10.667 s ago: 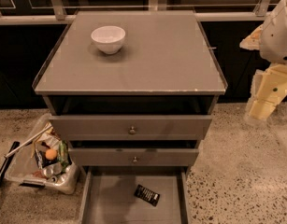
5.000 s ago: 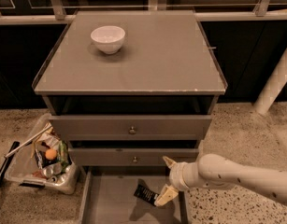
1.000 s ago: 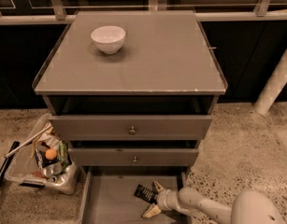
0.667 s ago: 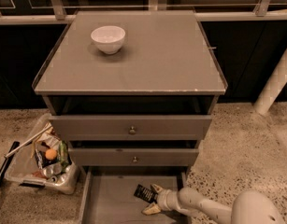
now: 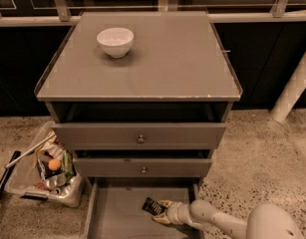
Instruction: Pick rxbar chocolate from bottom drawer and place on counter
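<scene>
You're at the grasp: the gripper (image 5: 161, 212) sits low in the bottom drawer (image 5: 117, 218), open around the near end of the rxbar chocolate (image 5: 152, 205), which lies flat on the drawer floor. Next, close on it firmly and lift it clear to the tabletop (image 5: 162, 59).

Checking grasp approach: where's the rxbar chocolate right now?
Camera view: the rxbar chocolate lies on the bottom drawer floor, right of centre, with the gripper at its right end.

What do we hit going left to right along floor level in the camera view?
In order: clear bin of clutter → rxbar chocolate, lying in the bottom drawer → gripper, at the bar's right end → white post.
</scene>
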